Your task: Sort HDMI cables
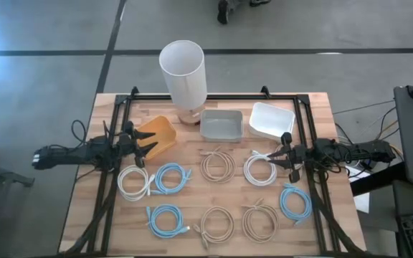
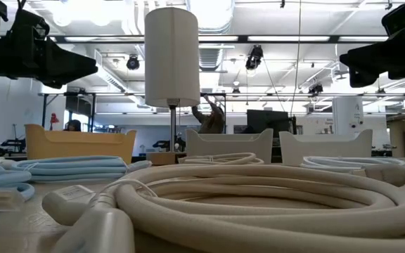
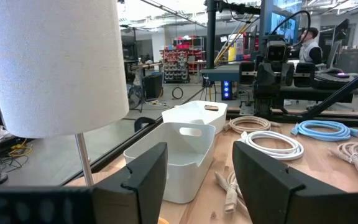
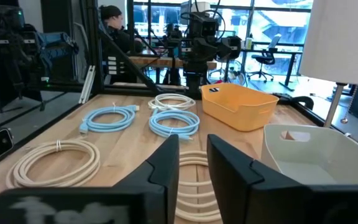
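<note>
The thin round cable coils, white (image 1: 259,169), light blue (image 1: 165,221) and beige (image 1: 217,167), all lie flat on the wooden table (image 1: 339,143). The left gripper (image 1: 146,147) has wide, empty jaws. The right gripper (image 1: 281,155) has narrower, empty jaws. A grab could catch two close coils or bump the tall white tube (image 1: 183,72).

Pale wood-grain table (image 1: 84,186) under black framing. Coiled cables in white (image 1: 133,180), light blue (image 1: 171,178) and beige (image 1: 217,165); trays in orange (image 1: 158,135), grey (image 1: 221,124) and white (image 1: 271,119). Plain white cylinder (image 1: 183,72); dark arms throughout.
</note>
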{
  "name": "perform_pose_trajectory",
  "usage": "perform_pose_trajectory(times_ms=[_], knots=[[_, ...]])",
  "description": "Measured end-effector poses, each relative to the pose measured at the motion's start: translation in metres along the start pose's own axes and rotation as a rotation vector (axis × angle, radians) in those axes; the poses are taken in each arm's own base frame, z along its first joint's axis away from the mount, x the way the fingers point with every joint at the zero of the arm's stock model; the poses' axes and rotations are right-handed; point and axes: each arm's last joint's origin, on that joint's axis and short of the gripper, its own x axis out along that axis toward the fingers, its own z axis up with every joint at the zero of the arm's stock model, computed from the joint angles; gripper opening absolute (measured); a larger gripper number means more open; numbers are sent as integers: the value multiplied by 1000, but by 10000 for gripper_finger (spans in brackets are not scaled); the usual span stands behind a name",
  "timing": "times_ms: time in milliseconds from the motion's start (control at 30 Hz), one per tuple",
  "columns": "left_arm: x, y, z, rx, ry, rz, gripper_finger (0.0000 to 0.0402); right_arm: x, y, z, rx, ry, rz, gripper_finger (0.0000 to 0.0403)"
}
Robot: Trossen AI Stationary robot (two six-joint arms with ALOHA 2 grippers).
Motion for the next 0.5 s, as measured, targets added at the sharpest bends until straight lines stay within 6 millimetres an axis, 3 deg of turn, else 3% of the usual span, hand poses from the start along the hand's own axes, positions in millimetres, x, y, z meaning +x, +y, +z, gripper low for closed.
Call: perform_pose_trajectory(times_ms=[500], knots=[[0,0,0,0,0,1,193,0,0,0,0,0,0,71]])
